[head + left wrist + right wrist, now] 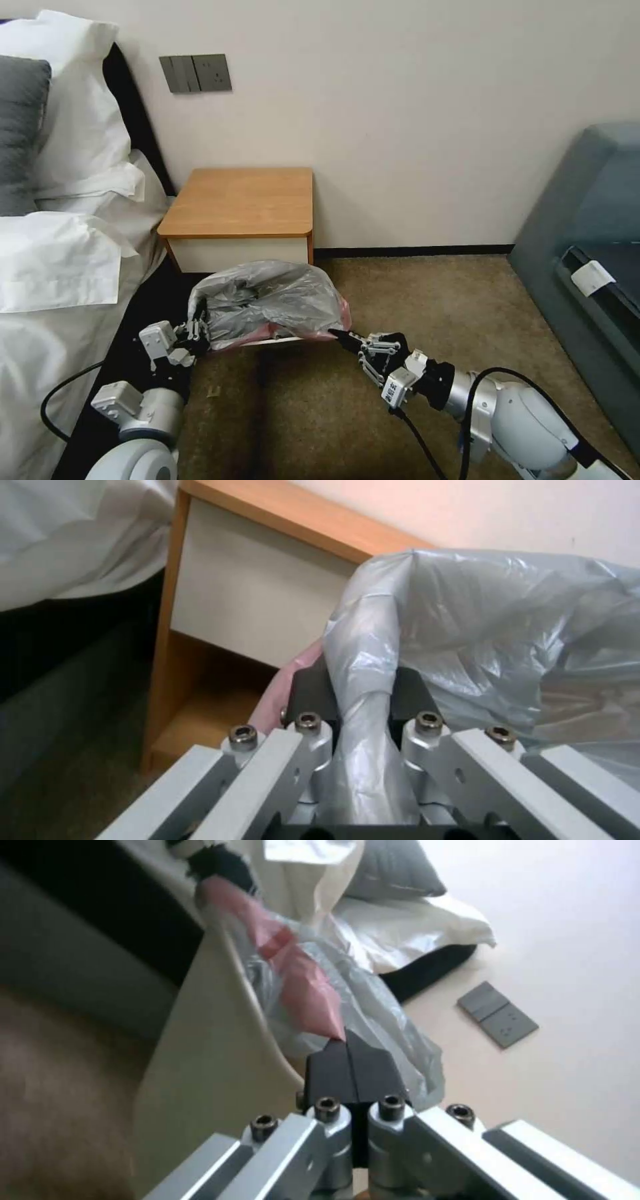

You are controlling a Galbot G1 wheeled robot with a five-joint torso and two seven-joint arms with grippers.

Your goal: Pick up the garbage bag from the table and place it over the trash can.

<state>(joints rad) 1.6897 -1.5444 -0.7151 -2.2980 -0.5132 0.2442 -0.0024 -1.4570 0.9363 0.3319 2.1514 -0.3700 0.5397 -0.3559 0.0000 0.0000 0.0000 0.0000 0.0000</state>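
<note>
Beige wall and brown carpet frame a small wooden nightstand (243, 203) beside a white-sheeted bed (60, 267). Low in front of the nightstand, a crinkled grey garbage bag (267, 303) with a pinkish-red rim is stretched over the mouth of a beige trash can (207, 1055). At the bag's left edge, the left gripper (198, 331) pinches a twisted fold of plastic. At its right edge, the right gripper (335, 335) has its jaws closed tight on the pink rim.

A: Garbage bag (267, 300): translucent grey, pinkish-red rim. Trash can (213, 1040): beige.

B: Table (240, 200): orange-brown top, white drawer front. Carpet (413, 300): mottled olive-brown. Wall switch plate (195, 73): dark grey. Pillows (67, 133): white, one grey.
</note>
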